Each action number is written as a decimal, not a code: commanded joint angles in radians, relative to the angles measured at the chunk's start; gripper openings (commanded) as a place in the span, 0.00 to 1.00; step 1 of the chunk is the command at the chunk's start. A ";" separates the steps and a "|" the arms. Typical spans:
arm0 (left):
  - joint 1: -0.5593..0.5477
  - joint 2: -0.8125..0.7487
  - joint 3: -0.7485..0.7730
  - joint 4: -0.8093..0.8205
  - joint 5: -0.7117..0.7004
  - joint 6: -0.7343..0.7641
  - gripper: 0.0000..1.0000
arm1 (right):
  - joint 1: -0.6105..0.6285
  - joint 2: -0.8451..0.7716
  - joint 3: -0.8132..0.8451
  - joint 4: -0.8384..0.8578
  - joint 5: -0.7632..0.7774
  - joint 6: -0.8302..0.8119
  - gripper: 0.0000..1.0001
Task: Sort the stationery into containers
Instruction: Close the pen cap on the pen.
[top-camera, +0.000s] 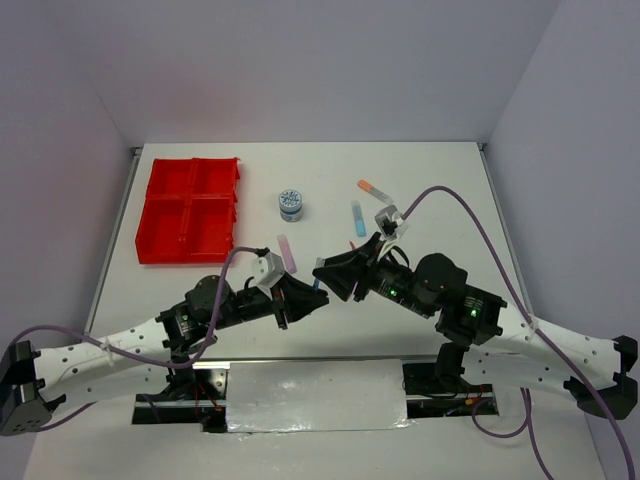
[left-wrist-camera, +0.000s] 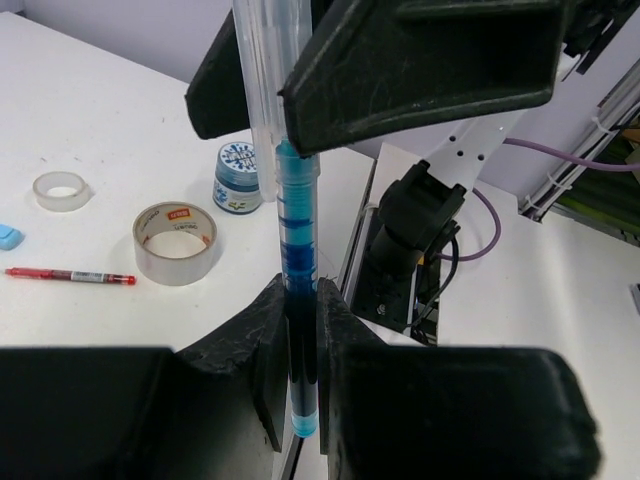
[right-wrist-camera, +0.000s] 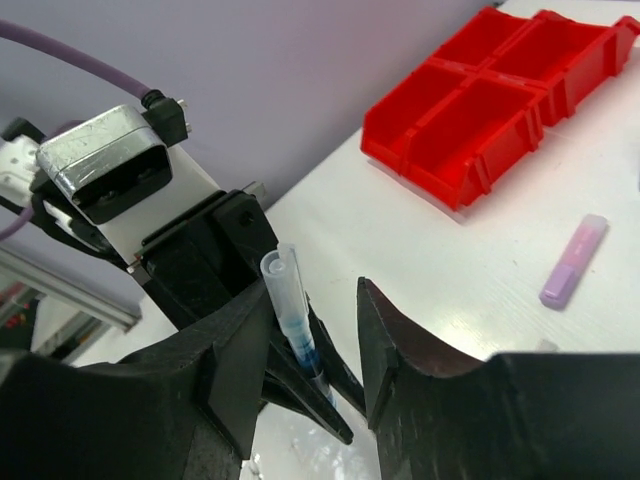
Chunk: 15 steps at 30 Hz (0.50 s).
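Left end effector (left-wrist-camera: 300, 297) clamps blue pen (left-wrist-camera: 297, 220); right end effector (right-wrist-camera: 314, 300) parted around it

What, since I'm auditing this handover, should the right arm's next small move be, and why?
Probably draw the right gripper back off the blue pen: its jaws stand open around it, while the left gripper is shut on it, ready for the red tray.

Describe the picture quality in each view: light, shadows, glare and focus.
Top external: soft even light, faint shadows, sheen on the silvery strip between the arm bases. Left wrist: blue pen sharp, the near black fingers dark and featureless. Right wrist: red tray crisp, purple marker slightly soft.
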 joint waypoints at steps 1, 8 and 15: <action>0.001 0.014 -0.019 0.167 -0.015 -0.021 0.00 | 0.006 -0.005 0.060 -0.077 0.024 -0.049 0.47; 0.001 0.060 -0.007 0.170 -0.007 -0.026 0.00 | 0.006 -0.015 0.074 -0.079 0.043 -0.083 0.51; 0.001 0.070 -0.012 0.181 -0.004 -0.032 0.00 | 0.006 -0.004 0.073 -0.073 0.044 -0.121 0.45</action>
